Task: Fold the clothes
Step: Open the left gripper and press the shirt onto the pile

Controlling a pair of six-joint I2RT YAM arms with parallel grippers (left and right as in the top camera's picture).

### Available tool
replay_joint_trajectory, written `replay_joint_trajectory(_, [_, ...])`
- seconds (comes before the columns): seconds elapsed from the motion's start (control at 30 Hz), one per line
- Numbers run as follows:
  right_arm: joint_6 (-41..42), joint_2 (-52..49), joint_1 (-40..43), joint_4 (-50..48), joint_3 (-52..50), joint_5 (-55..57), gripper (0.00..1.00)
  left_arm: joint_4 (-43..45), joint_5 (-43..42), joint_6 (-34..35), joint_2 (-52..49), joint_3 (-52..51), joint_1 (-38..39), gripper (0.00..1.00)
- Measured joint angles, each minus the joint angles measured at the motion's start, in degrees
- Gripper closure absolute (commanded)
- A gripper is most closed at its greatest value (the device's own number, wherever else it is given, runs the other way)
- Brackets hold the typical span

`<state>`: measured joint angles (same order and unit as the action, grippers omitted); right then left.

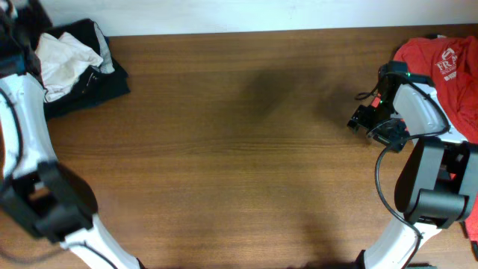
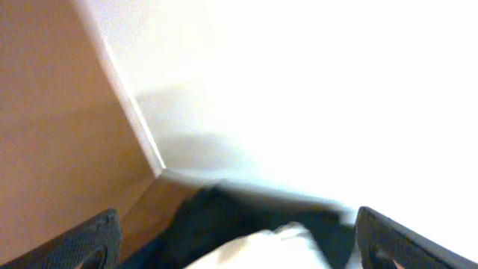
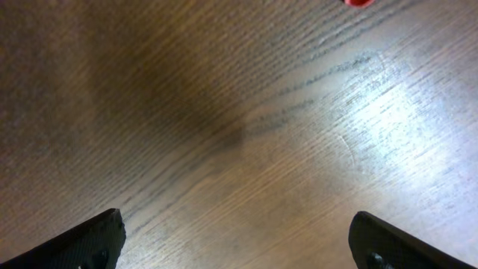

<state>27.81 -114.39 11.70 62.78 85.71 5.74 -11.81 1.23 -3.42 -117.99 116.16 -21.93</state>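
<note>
Along the near edge of the surface (image 1: 224,224), bare brown wood grain runs between the left arm (image 1: 52,202) on one side and the right arm (image 1: 426,179) on the other. Out from the right arm, the right jaws stand wide apart, pointing almost straight down at the surface and holding nothing. The right wrist view shows their black fingers (image 3: 97,239) at both lower corners with only plain wood between them, dull on one side and brightly lit on the other.

Farther on, a soft shadow (image 1: 272,90) lies on the wood near mid-width. At the far right edge a red T-shirt (image 1: 448,63) with white print lies bunched, partly behind the right arm.

In the far left corner the white shirt (image 1: 63,56) sits crumpled on top of a heap of dark garments (image 1: 108,78), close to the back edge. The left arm reaches to that corner, and the left jaws are spread wide above the heap, gripping nothing. In the blurred left wrist view their fingers (image 2: 93,243) flank the dark cloth and a bit of white fabric. Beyond the back edge runs a plain white wall (image 1: 261,15).
</note>
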Motion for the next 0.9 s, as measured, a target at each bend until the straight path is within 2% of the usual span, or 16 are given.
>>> replay_joint_trajectory(0.07, [-0.04, 0.0, 0.0, -0.07, 0.0, 0.0, 0.01, -1.99, -2.89, 0.0, 7.48, 0.74, 2.62, 0.01])
replay_joint_trajectory(0.13, [0.0, 0.0, 0.0, -0.04, 0.0, 0.0, 0.01, -2.75, -4.28, -0.02, 10.23, 1.77, 3.61, 0.03])
replay_joint_trajectory(0.2, [-0.02, 0.0, 0.0, -0.07, 0.0, 0.0, 0.01, -3.15, -4.55, 0.0, 7.76, 1.77, 3.58, 0.41])
replay_joint_trajectory(0.27, [-0.02, 0.0, 0.0, -0.07, 0.0, 0.0, 0.01, -0.48, -4.7, 0.24, 1.92, 1.66, 3.56, 1.0])
replay_joint_trajectory(0.4, [-0.04, 0.0, 0.0, -0.07, 0.0, -0.02, 0.01, 8.87, -5.33, -0.07, -11.78, 0.83, 3.54, 1.0])
replay_joint_trajectory(0.47, [-0.02, 0.0, 0.0, -0.02, 0.0, 0.0, 0.01, 9.57, -5.35, -0.07, -17.68, 0.72, 3.54, 1.0])
replay_joint_trajectory(0.6, [-0.02, 0.0, 0.0, -0.04, 0.0, 0.0, 0.01, 3.28, -5.46, -0.09, -24.11, 0.57, 3.56, 1.0])
replay_joint_trajectory(0.7, [0.02, 0.0, 0.0, -0.07, 0.0, 0.0, 0.01, -1.66, -5.86, -0.15, -25.03, 0.42, 3.67, 1.0])
replay_joint_trajectory(0.83, [-0.02, 0.0, 0.0, -0.04, 0.0, 0.0, 0.01, -6.67, -14.29, -0.24, -23.04, 0.2, 3.76, 0.99])
replay_joint_trajectory(0.87, [0.0, 0.0, 0.0, -0.09, 0.0, 0.0, 0.01, -7.58, -18.08, -0.26, -20.33, 0.2, 3.93, 0.54])
replay_joint_trajectory(0.9, [-0.04, 0.0, 0.0, -0.04, 0.0, 0.0, 0.01, -8.37, -19.67, -0.22, -17.92, 0.17, 4.17, 0.33])
